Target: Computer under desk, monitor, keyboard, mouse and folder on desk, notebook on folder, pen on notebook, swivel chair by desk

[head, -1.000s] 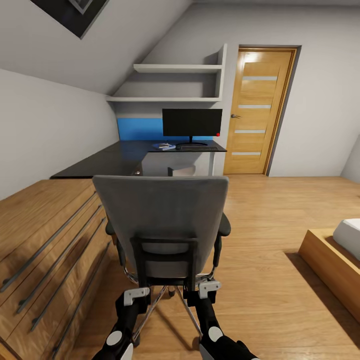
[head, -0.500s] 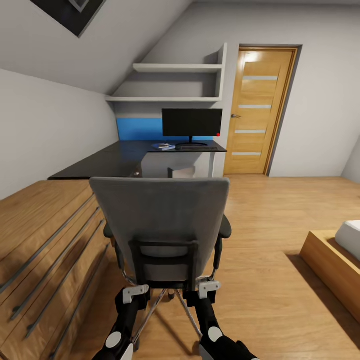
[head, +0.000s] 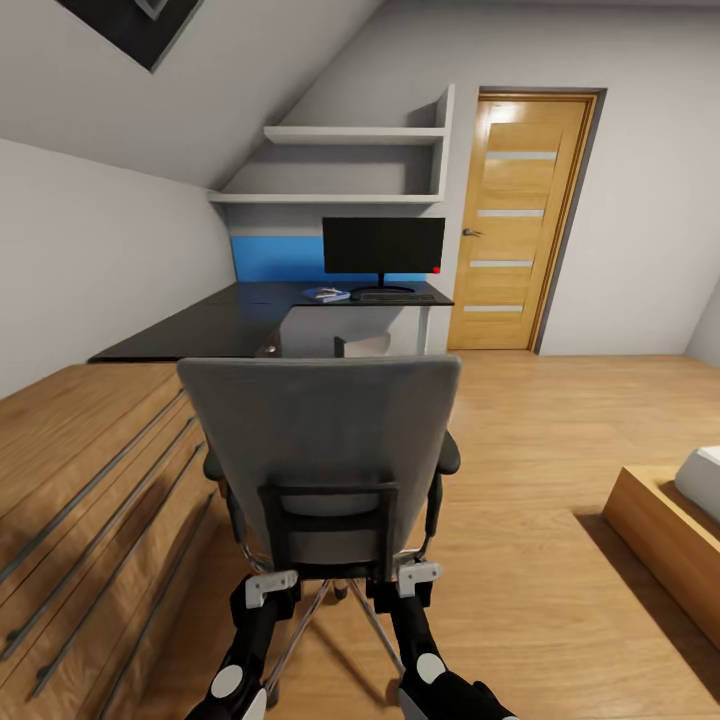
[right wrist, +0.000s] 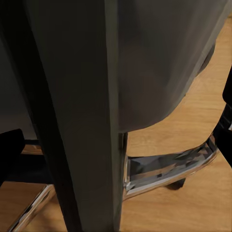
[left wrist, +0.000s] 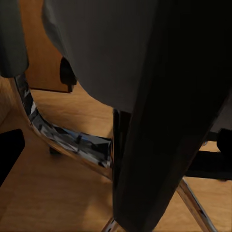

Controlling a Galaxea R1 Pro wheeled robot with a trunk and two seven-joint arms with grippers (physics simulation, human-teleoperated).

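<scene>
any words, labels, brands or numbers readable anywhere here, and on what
None can be read.
The monitor carries a plain red dot at its lower corner, no letters.
The small blue item on the desk is too small to tell any print.
The door and swivel chair show no writing.

Light wood cabinet (head: 90, 480) with bar handles at left; white wall shelves (head: 345, 165); bed corner (head: 670, 530) at right
</scene>
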